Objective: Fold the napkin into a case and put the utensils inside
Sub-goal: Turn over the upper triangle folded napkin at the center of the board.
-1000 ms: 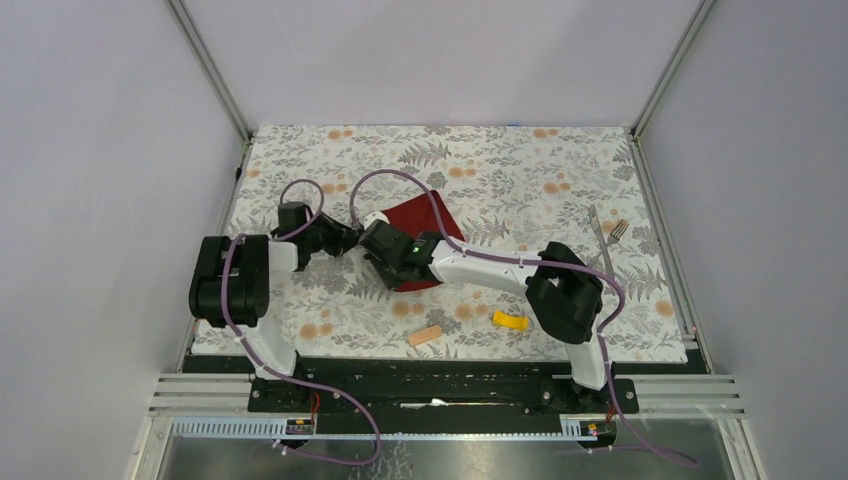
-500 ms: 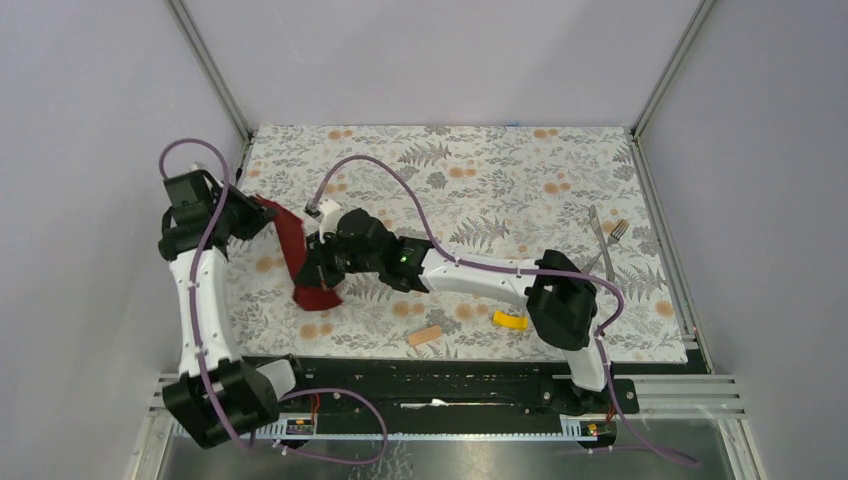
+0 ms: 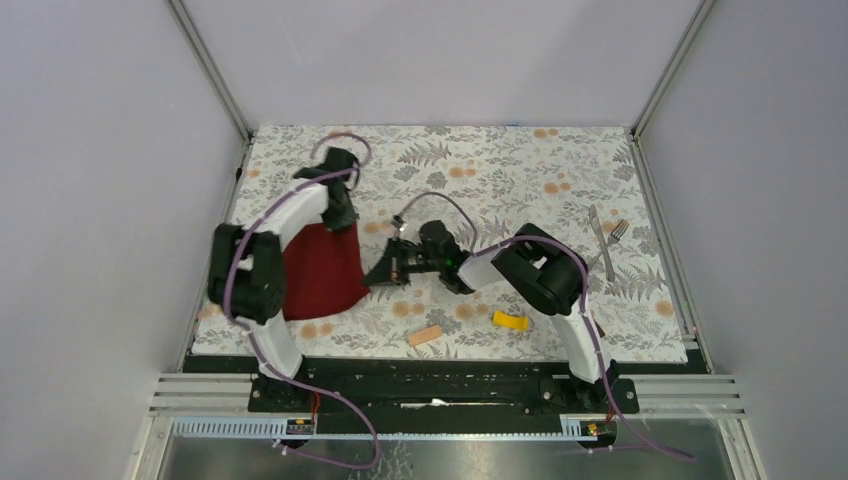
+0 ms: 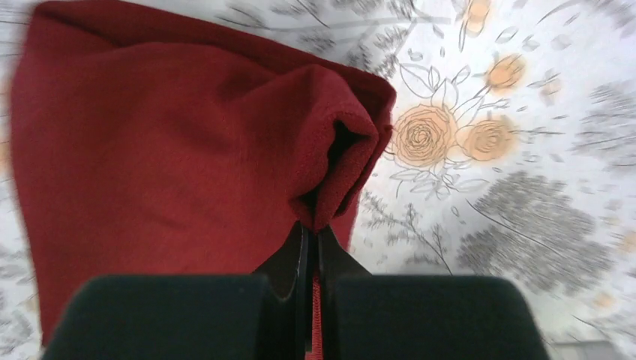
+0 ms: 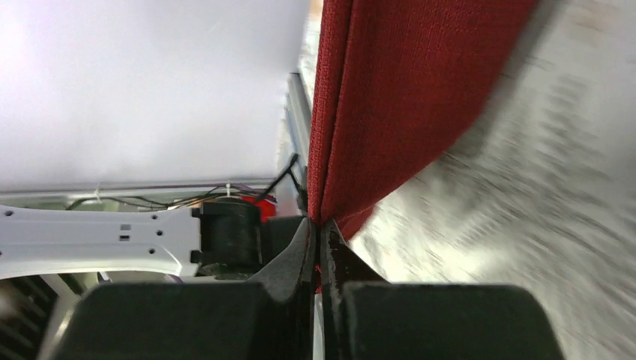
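- Left gripper [image 4: 310, 234] pinches the dark red napkin [image 3: 318, 272] at its far right corner.
- Right gripper [image 5: 318, 238] pinches its near right corner.
- Knife [image 3: 595, 224] and fork [image 3: 619, 230] lie well apart from the napkin.

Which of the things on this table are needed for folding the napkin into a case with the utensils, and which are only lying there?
For the job:
- napkin, dark red, pinched by the left gripper and the right gripper
- knife and fork, lying together at the right side

Just lying about:
- tan block
- yellow block
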Motion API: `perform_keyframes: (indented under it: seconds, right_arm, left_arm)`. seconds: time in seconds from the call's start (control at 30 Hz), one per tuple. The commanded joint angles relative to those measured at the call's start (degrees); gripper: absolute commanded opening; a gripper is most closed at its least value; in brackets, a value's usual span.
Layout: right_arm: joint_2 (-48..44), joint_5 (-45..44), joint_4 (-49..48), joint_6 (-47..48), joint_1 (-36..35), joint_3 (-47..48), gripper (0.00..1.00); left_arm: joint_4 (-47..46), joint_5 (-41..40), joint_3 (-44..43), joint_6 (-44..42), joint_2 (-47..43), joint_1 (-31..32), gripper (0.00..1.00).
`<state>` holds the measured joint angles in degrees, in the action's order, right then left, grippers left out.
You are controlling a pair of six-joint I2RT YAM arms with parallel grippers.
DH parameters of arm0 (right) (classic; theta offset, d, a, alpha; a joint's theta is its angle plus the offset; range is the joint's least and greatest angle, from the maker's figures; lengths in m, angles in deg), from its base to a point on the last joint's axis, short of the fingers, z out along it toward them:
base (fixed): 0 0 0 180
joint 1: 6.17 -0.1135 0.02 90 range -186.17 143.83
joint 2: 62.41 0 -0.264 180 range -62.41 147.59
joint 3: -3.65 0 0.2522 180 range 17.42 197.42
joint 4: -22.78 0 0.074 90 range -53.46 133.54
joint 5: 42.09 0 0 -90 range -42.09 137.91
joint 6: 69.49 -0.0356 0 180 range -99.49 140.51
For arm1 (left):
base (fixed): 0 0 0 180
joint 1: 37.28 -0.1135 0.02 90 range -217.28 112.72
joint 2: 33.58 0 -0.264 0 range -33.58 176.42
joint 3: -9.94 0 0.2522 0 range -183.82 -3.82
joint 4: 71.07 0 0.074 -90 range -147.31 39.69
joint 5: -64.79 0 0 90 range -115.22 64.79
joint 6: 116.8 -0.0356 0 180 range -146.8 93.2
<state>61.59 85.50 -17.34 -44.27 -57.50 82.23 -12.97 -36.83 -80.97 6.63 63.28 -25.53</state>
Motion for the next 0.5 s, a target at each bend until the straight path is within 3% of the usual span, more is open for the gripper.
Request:
perform_keyframes:
  seconds: [0.0, 0.23, 0.3, 0.4, 0.47]
  right_arm:
    - [-0.5, 14.0, -8.0, -3.4, 4.0, -7.7, 0.0]
    - [-4.1, 14.2, -1.0, 5.0, 10.9, -17.4, 0.0]
    - [-6.1, 13.2, 2.6, 8.1, 11.8, -18.9, 0.02]
    - [-9.3, 11.1, 11.7, 14.3, 12.4, -19.2, 0.13]
    - [-11.7, 8.8, 17.8, 18.4, 12.7, -18.9, 0.21]
  left_arm:
    - [-12.6, -8.1, -7.1, -1.4, 8.2, 5.6, 0.0]
    - [-12.0, -4.3, -16.5, -2.4, 19.9, 12.5, 0.02]
    - [-12.0, -2.0, -17.1, -3.4, 20.6, 13.5, 0.11]
    - [-12.0, 2.7, -16.8, -5.1, 18.5, 14.1, 0.32]
    - [-11.9, 6.3, -15.6, -6.7, 14.9, 14.1, 0.52]
